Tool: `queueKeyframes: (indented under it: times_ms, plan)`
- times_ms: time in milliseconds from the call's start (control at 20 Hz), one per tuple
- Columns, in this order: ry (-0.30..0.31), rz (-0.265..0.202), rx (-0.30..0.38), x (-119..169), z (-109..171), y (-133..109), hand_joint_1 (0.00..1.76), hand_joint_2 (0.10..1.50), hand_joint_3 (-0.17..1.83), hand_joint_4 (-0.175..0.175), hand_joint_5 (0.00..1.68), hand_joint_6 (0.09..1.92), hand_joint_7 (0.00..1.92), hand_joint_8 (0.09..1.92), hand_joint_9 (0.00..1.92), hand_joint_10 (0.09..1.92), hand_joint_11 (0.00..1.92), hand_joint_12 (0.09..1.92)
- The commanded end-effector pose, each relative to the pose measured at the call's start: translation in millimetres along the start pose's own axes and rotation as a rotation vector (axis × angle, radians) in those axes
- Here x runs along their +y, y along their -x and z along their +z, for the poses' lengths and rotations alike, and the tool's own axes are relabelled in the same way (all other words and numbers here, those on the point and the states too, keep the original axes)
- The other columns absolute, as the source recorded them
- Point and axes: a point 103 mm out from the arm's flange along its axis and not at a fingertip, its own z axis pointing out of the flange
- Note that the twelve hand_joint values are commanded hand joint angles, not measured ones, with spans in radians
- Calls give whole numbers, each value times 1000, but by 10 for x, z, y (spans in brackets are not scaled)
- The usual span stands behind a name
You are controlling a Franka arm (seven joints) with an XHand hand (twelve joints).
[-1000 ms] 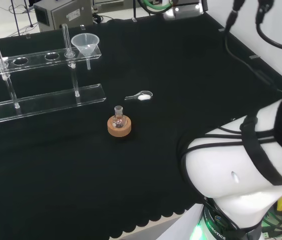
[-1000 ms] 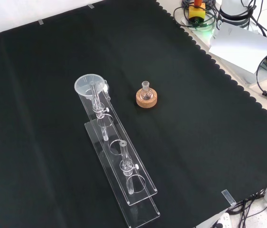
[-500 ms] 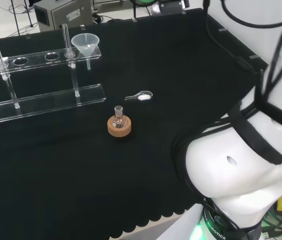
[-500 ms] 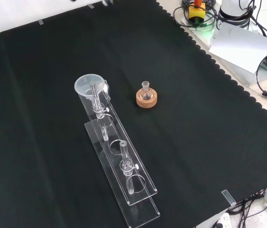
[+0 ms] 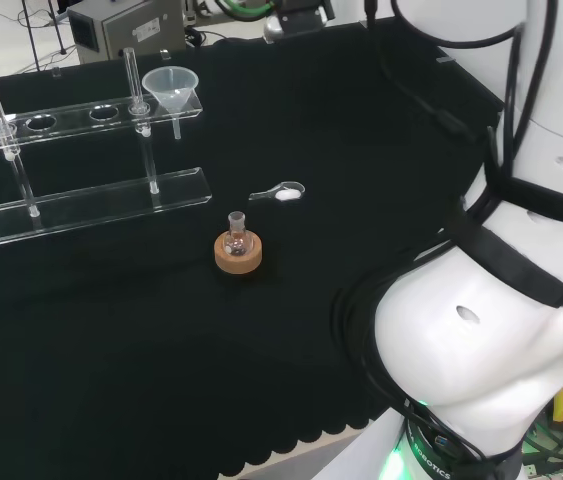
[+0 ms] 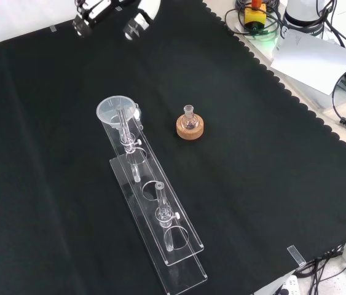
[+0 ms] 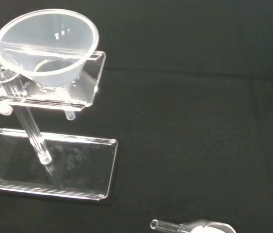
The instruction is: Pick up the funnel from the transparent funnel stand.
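While the hand (image 6: 114, 13) hangs at the top edge of the front view, you can see its white fingers (image 6: 141, 18) spread apart and fairly straight, closed on nothing and touching nothing, well above the cloth (image 6: 271, 184). One funnel (image 6: 116, 112) sits with its wide mouth up in the end hole of the clear stand (image 6: 160, 233), at about six o'clock from the hand in the front view; in the wrist view the funnel (image 7: 46, 46) rests in the stand's upper shelf (image 7: 85, 92) with its stem hanging down toward the base plate (image 7: 78, 165), and its bowl looks empty. In the head view the funnel (image 5: 170, 88) is at the right end of the stand (image 5: 91, 205), whose other holes hold nothing. You have one small round flask (image 6: 188, 120) standing upright in one cork ring (image 6: 190, 129), at three o'clock from the funnel in the front view and apart from the stand; what it holds you cannot tell. One small clear scoop (image 5: 279, 193) with a little white powder in its bowl lies on the cloth at about one o'clock from the flask in the head view, apart from it.
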Motion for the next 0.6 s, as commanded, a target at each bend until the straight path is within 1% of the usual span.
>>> queueKeyframes:
  times_ms: [50, 300, 450, 600]
  plan:
    - [-97, -55, -35, 543, 463, -132, 232, 1017, 315, -12, 219, 87, 84, 568, 276, 659, 38, 1397]
    - [-157, -84, -70, 683, 564, -250, 358, 943, 284, -22, 227, 87, 95, 599, 300, 677, 59, 1404]
    - [-174, -97, -84, 738, 576, -320, 386, 908, 280, -29, 222, 87, 81, 631, 301, 687, 73, 1409]
    - [-207, -109, -99, 770, 562, -386, 399, 876, 271, -33, 218, 87, 76, 643, 304, 693, 90, 1414]
